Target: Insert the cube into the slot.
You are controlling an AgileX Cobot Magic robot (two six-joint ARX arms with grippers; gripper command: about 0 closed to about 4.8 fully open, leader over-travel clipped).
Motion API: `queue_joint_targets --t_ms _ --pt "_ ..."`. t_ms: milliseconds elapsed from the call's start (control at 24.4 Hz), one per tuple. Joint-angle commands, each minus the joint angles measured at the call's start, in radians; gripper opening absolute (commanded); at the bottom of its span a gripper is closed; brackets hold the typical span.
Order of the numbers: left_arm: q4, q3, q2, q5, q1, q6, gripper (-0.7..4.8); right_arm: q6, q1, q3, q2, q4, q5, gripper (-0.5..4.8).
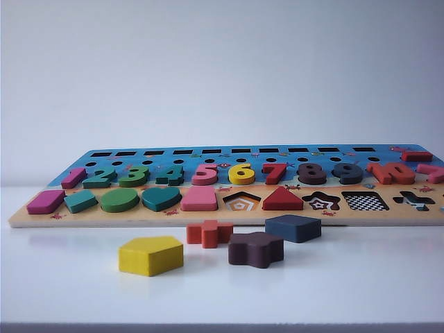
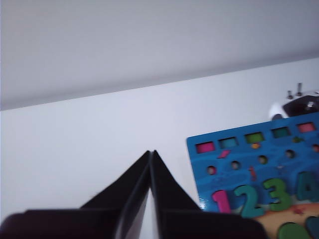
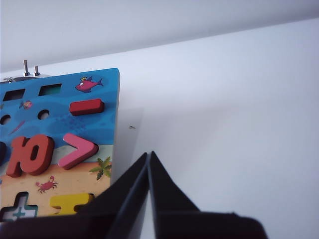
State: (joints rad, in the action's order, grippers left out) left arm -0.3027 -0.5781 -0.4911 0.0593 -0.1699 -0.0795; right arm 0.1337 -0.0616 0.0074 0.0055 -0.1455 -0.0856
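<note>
cube (image 1: 293, 227) flat, corner forward, left gripper (image 2: 151, 152) closed, right gripper (image 3: 149, 154) closed

A plain pale grey wall (image 1: 222, 76) fills the whole upper half of the exterior view, bare and evenly lit. Below it runs the white desk (image 1: 361, 284), smooth and slightly glossy, picking up faint reflections across the lower half of the frame. Its front edge shows as a darker band along the very bottom. The light is soft and diffuse, with only weak shadows.

Black tapered tool (image 2: 151, 154) fingers (image 3: 164, 189)
</note>
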Motion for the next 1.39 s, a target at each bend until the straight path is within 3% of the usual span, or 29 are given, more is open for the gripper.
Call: queue_joint_targets --t_ms 41,205,410,615,902,1189,1394 --pt "-0.129 -0.115 -0.059 0.111 -0.061 0.026 0.1 0.033 0.001 0.0 -0.003 0.009 0.0 -0.03" --pt "-0.244 -0.198 -0.092 0.238 -0.159 0.077 0.1 0.135 0.001 0.0 -0.003 0.009 -0.009 0.01" --pt "-0.317 -0.203 -0.092 0.33 -0.234 0.08 0.1 0.215 0.001 0.005 -0.003 0.011 -0.116 0.34" --pt "-0.396 -0.221 -0.098 0.416 -0.278 0.078 0.1 0.253 0.001 0.036 -0.003 0.008 -0.227 0.84" --pt "-0.414 -0.233 -0.114 0.568 -0.316 0.076 0.09 0.266 0.001 0.165 -0.003 -0.026 -0.298 1.47" --pt "-0.457 -0.232 -0.153 0.584 -0.319 0.063 0.1 0.255 0.001 0.409 0.01 -0.215 -0.399 2.26" --pt "-0.46 -0.232 -0.176 0.546 -0.318 0.06 0.09 0.254 0.001 0.547 0.083 -0.329 -0.5 2.39"
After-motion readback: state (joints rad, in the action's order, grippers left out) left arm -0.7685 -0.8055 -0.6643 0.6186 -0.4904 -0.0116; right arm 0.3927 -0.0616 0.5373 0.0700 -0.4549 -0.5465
